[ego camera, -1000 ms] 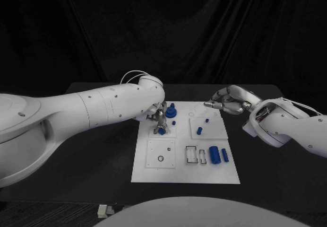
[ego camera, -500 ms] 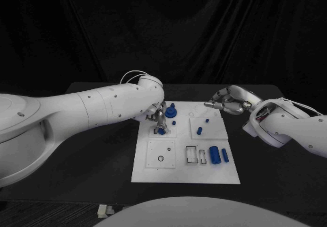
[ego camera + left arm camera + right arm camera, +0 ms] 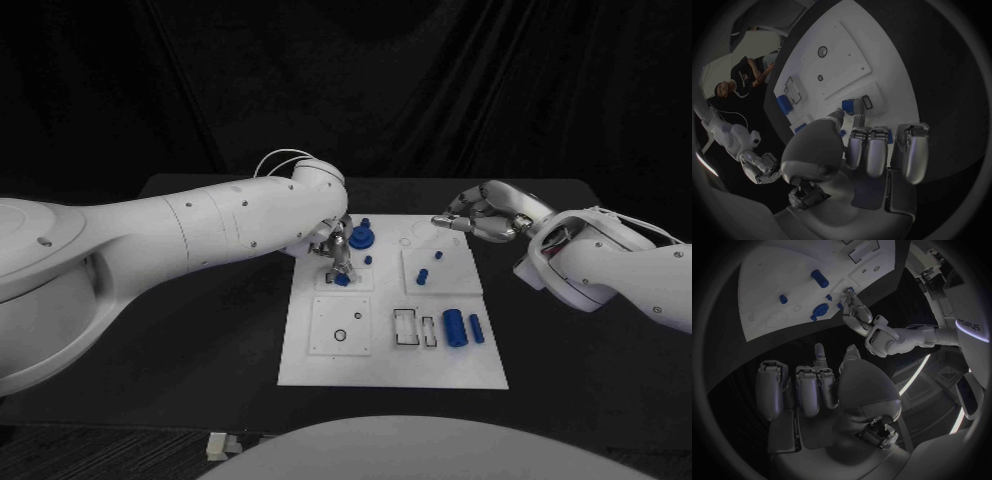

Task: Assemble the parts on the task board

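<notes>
Head view: left hand (image 3: pixel 335 252) fingers pinch blue part (image 3: pixel 342 279), long axis upright.

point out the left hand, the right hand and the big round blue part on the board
left hand (image 3: pixel 335 250), head view, on the fingers reaching down to the task board
right hand (image 3: pixel 483 213), head view, on the curled knuckles
big round blue part (image 3: pixel 362 238), head view, on its top face

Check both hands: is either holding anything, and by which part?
The left hand pinches a small blue part at its top, low over the task board. The right hand holds nothing, fingers curled in.
</notes>
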Controlling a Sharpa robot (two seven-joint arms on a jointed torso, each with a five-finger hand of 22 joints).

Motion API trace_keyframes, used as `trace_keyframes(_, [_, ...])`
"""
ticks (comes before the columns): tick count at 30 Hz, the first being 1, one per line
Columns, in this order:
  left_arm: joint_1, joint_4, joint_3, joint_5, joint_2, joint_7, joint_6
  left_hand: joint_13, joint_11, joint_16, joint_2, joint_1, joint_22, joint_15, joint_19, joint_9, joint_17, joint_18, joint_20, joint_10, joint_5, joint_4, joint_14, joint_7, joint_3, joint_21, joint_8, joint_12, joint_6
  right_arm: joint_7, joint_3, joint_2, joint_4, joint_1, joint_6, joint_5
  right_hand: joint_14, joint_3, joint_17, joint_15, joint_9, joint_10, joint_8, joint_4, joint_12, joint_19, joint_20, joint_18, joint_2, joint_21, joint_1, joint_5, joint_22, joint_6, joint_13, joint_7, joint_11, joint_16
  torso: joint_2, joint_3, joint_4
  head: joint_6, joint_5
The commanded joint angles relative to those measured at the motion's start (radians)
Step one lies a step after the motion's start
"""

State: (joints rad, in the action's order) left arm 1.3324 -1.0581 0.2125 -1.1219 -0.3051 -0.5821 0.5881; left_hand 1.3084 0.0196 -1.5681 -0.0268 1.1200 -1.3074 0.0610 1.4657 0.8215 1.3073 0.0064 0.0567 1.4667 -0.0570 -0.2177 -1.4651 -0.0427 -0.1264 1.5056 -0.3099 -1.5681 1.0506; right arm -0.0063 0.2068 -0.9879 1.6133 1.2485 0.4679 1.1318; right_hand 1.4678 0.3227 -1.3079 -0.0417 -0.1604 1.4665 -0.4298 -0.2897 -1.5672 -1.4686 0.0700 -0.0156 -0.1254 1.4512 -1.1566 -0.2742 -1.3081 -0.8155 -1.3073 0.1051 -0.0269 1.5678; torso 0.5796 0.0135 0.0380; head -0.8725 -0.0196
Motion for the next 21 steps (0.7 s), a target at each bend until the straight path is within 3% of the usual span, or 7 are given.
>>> trace_keyframes(1, [-0.001,-0.001,-0.001,0.002,0.003,0.019,0.008,0.262,0.010,-0.003,0.000,0.016,-0.213,0.007,0.033,0.007,0.263,0.017,-0.007,0.104,-0.009,0.011,-0.106,0.008,-0.004,-0.004,-0.004,-0.002,-0.003,-0.015,-0.001,-0.001,0.000,-0.003,-0.006,0.006,0.103,0.007,-0.263,0.007,0.001,0.104,-0.003,0.000,-0.004,-0.032,0.006,-0.019,-0.001,-0.003,-0.005,0.000,-0.216,0.002,-0.264,0.003,-0.003,0.003,0.000,-0.0001,-0.0001,0.000,-0.001])
trace_keyframes(8, [-0.001,-0.004,-0.001,0.002,0.000,0.026,-0.003,0.261,0.012,-0.003,0.000,0.031,-0.214,0.009,0.034,0.015,0.263,0.017,-0.009,0.103,-0.019,0.022,-0.106,0.010,-0.011,-0.004,-0.004,-0.002,-0.003,-0.015,-0.001,-0.002,0.001,-0.003,-0.005,0.006,0.103,0.007,-0.263,0.007,0.001,0.104,-0.002,0.001,-0.004,-0.031,0.005,-0.019,-0.001,-0.005,-0.006,0.000,-0.216,0.002,-0.264,0.004,-0.003,0.003,0.000,-0.0001,-0.0003,0.000,-0.002])
trace_keyframes(11, [-0.001,-0.018,-0.001,0.002,-0.012,0.032,-0.030,0.261,0.012,-0.003,0.004,0.027,-0.215,0.010,0.036,0.022,0.263,0.016,-0.010,0.103,-0.009,0.020,-0.106,0.009,-0.008,-0.002,-0.008,-0.002,-0.001,-0.012,-0.001,-0.003,0.002,-0.003,-0.002,0.006,0.103,0.007,-0.263,0.007,0.001,0.104,-0.002,0.001,-0.004,-0.031,0.005,-0.019,-0.001,-0.005,-0.006,0.000,-0.216,0.002,-0.264,0.004,-0.003,0.003,-0.001,0.0000,-0.0003,0.000,-0.004])
trace_keyframes(15, [-0.001,-0.061,-0.001,0.002,-0.049,0.063,-0.108,0.262,0.018,-0.003,0.008,0.019,-0.220,0.018,0.043,0.108,0.263,0.014,-0.016,0.104,0.002,0.012,-0.106,0.018,0.004,0.002,-0.067,-0.003,-0.010,0.000,-0.001,-0.008,0.008,-0.003,0.012,0.008,0.103,0.008,-0.263,0.006,0.004,0.104,0.000,0.011,-0.004,-0.032,0.005,-0.019,0.009,-0.005,-0.037,0.001,-0.216,0.009,-0.264,0.003,-0.002,0.003,0.000,-0.0001,0.0000,0.000,-0.005])
trace_keyframes(17, [0.001,-0.097,-0.001,0.002,-0.079,0.096,-0.176,0.262,0.026,-0.003,0.016,-0.002,-0.227,0.023,0.052,0.217,0.263,0.012,-0.026,0.104,-0.002,-0.018,-0.106,0.021,0.032,0.009,-0.141,-0.003,-0.047,0.003,-0.001,-0.012,0.013,-0.003,0.020,0.017,0.103,0.007,-0.263,0.004,0.005,0.104,0.001,0.029,-0.004,-0.035,0.003,-0.018,0.025,-0.001,-0.079,0.007,-0.218,0.015,-0.264,0.003,0.000,0.003,0.000,-0.0002,-0.0001,0.000,-0.004])
trace_keyframes(18, [0.003,-0.119,-0.001,0.002,-0.098,0.118,-0.219,0.262,0.027,-0.003,0.018,-0.002,-0.229,0.023,0.055,0.250,0.263,0.011,-0.026,0.104,0.008,-0.026,-0.106,0.022,0.041,0.012,-0.162,-0.003,-0.061,0.003,-0.001,-0.013,0.017,-0.003,0.025,0.027,0.103,0.007,-0.263,0.004,0.005,0.104,0.000,0.032,-0.004,-0.036,0.003,-0.017,0.028,0.001,-0.089,0.008,-0.218,0.017,-0.264,0.003,0.000,0.003,0.000,-0.0001,-0.0001,0.000,-0.004])
trace_keyframes(21, [0.013,-0.181,-0.001,0.002,-0.155,0.186,-0.344,0.262,0.028,-0.003,0.037,-0.054,-0.238,0.027,0.068,0.297,0.263,0.007,-0.029,0.104,0.007,-0.070,-0.106,0.024,0.088,0.025,-0.198,-0.003,-0.073,-0.010,-0.001,-0.016,0.031,-0.003,0.039,0.076,0.103,0.004,-0.263,0.002,0.007,0.104,0.000,0.050,-0.004,-0.044,0.001,-0.014,0.041,0.014,-0.128,0.011,-0.223,0.024,-0.264,0.003,0.002,0.003,0.000,-0.0001,0.0001,0.000,-0.006])
